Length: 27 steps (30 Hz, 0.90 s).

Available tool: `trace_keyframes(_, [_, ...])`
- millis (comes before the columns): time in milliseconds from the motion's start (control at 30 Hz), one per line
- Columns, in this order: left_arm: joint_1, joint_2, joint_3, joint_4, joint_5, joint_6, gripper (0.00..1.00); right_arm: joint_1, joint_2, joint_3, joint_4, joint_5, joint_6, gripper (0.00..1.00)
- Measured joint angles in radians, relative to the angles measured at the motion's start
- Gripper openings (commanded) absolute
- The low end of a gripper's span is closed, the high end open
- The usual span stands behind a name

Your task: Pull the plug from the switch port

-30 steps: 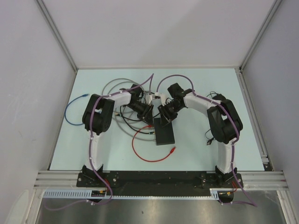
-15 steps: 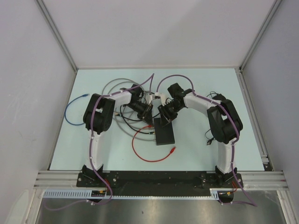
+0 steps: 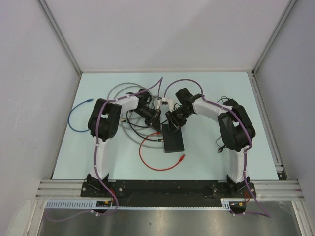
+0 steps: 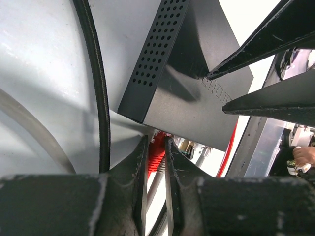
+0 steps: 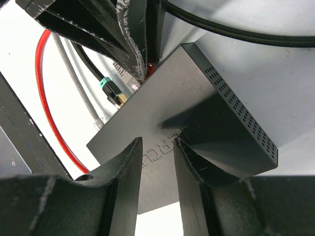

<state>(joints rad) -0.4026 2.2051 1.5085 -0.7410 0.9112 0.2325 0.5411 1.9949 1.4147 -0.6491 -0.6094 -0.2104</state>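
At the switch (image 4: 197, 98), left jaws clamp the red plug (image 4: 156, 151); right jaws, apart, touch its top.

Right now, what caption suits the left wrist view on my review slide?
Left gripper pinches the red plug at the flat matte-black switch box.

Blue cable (image 3: 70, 115) lies left of grey cable (image 3: 114, 87).

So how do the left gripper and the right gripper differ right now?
The left gripper is pinched shut on the red plug at the socket edge of the switch; the right gripper has its jaws apart with nothing between them. The left gripper works at the side of the switch, while the right gripper's fingertips rest on its flat top. Both have black fingers and both are at the switch.
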Motion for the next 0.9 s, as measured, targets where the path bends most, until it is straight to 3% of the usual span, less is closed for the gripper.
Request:
trace_keyframes(300, [0.000, 0.050, 0.096, -0.120, -0.023, 0.039, 0.00, 0.000, 0.000, 0.000, 0.000, 0.000, 0.000, 0.38])
trace_keyframes(600, [0.006, 0.023, 0.026, -0.042, 0.017, 0.040, 0.00, 0.000, 0.000, 0.000, 0.000, 0.000, 0.000, 0.39])
trace_keyframes(900, [0.009, 0.068, 0.119, -0.151, -0.007, 0.058, 0.00, 0.001, 0.000, 0.000, 0.000, 0.000, 0.000, 0.39])
